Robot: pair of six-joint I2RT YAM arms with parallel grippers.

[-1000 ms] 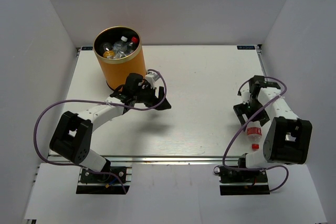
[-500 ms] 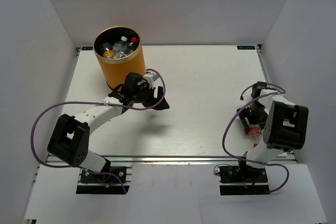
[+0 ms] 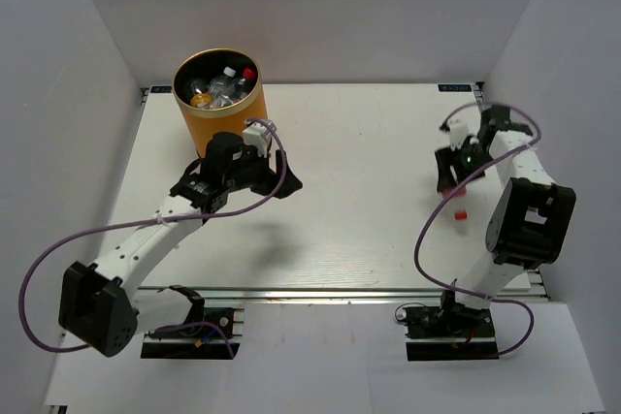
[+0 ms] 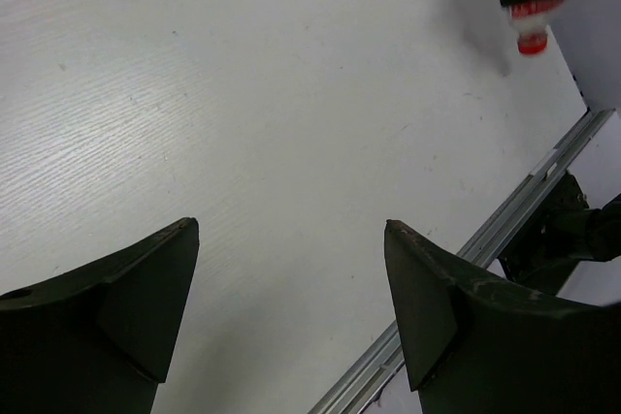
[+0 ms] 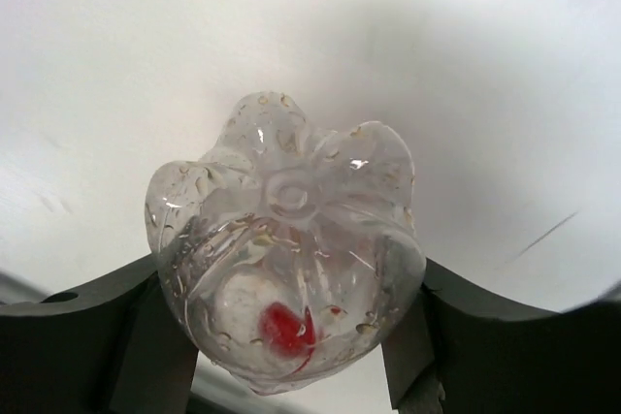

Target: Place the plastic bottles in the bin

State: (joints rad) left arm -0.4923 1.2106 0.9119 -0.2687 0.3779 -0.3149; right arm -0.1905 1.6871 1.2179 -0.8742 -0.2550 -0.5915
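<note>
The orange-yellow bin [image 3: 221,115] stands at the far left of the table and holds several plastic bottles [image 3: 221,84]. My right gripper [image 3: 453,174] is shut on a clear red-capped bottle [image 3: 461,213] and holds it above the table's right side, cap pointing down. The right wrist view shows the bottle's clear base [image 5: 291,239] clamped between the fingers [image 5: 432,322]. My left gripper [image 3: 278,179] is open and empty, hovering just in front of the bin; in the left wrist view [image 4: 291,230] only bare table lies between its jaws, with the held bottle [image 4: 531,28] far off.
White walls enclose the table on three sides. An aluminium rail [image 4: 485,259] runs along the table's near edge. Purple cables [image 3: 58,239] loop from both arms.
My right gripper closed on the red-capped bottle at the front right, lifted it and carried it back along the right side. My left arm rose and pulled slightly left, toward the bin.
</note>
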